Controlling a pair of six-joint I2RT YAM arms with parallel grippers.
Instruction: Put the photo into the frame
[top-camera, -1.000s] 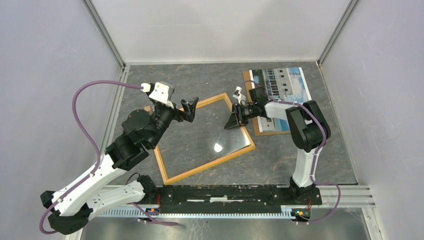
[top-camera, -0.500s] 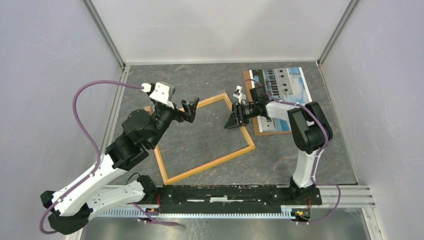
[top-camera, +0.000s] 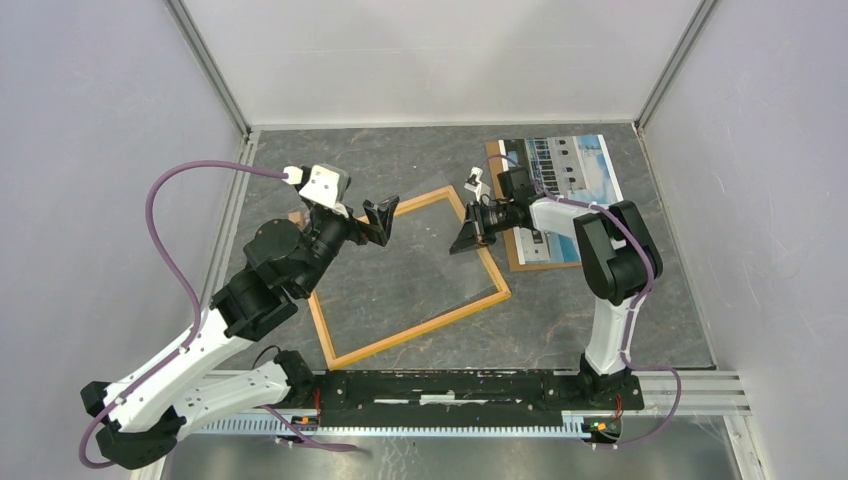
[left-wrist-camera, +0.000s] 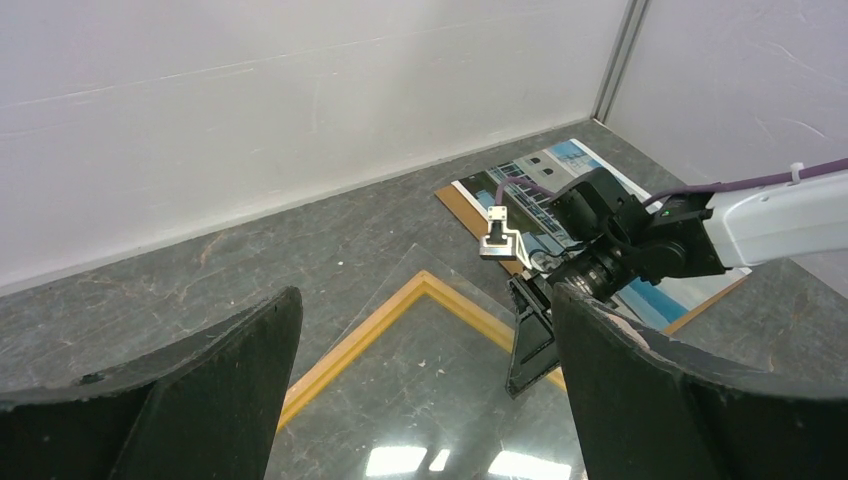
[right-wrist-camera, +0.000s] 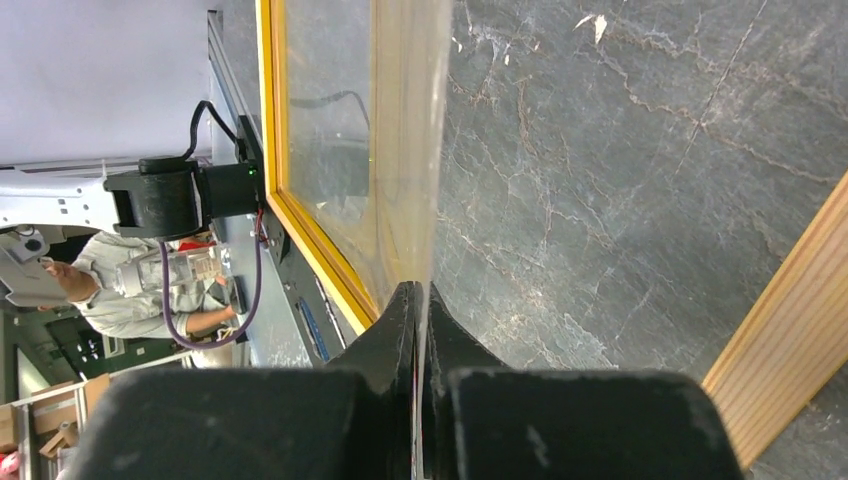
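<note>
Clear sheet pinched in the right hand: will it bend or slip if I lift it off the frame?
The clear sheet runs straight from the right hand, so probably stiff, not floppy. It is glossy and pinched at one edge only, so it may swing or slide. Thin as it looks, possibly brittle against the frame.

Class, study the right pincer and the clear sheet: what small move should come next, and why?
Probably raise the right pincer slightly, tilting the clear sheet up from the frame. Its jaws are shut on the sheet's edge, and the photo lies outside the frame.
</note>
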